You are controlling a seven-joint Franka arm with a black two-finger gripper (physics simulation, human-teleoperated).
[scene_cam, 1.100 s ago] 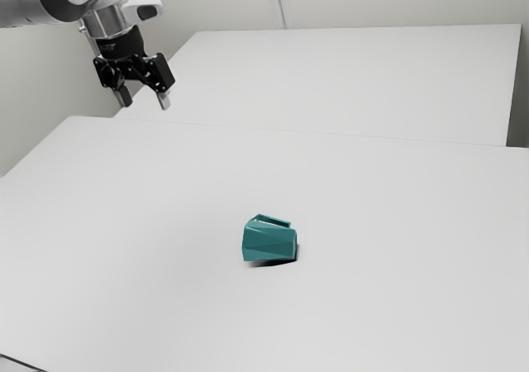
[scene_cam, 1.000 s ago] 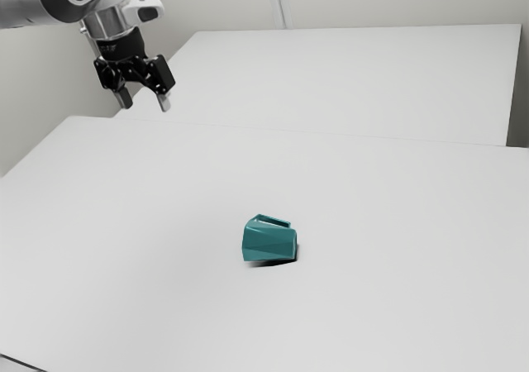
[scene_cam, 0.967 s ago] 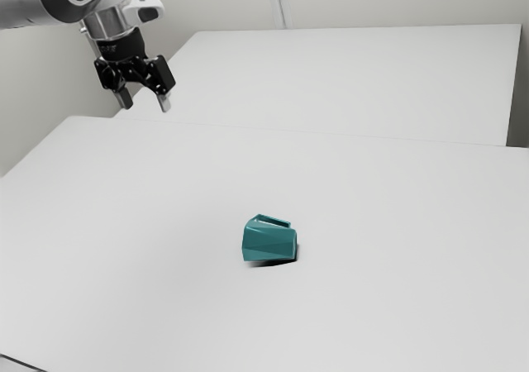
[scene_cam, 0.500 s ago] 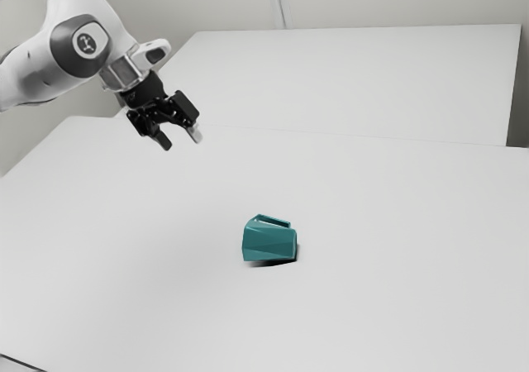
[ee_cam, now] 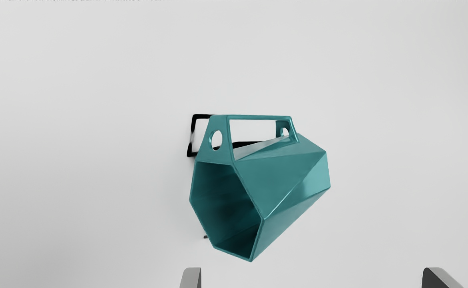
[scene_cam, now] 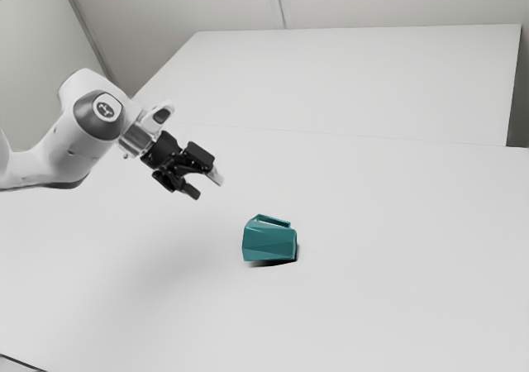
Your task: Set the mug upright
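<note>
The black two-finger gripper (scene_cam: 205, 186) hangs in the air above the table, slanting down toward the exterior view's right. Its fingers stand wide apart, with their grey tips (ee_cam: 191, 278) well separated in the wrist view. Ahead of them and a little apart from them, the faceted, glossy teal mug (scene_cam: 269, 244) lies on its side on the smooth white table (scene_cam: 397, 264). Its many-sided mouth (ee_cam: 225, 204) faces the gripper, showing the dark hollow inside. The angular teal handle (ee_cam: 260, 117) runs along the mug's length, with a rounded hole in each end piece. A black shadow (scene_cam: 277, 263) falls on the table beside the mug.

Behind the gripper, the white and grey robot arm (scene_cam: 62, 153) comes in from the exterior view's left. Farther out, a large flat white surface (scene_cam: 355, 83) lies beyond the table, backed by a pale wall (scene_cam: 397, 0). A thin dark line (scene_cam: 23, 364) crosses the near left corner of the exterior view.
</note>
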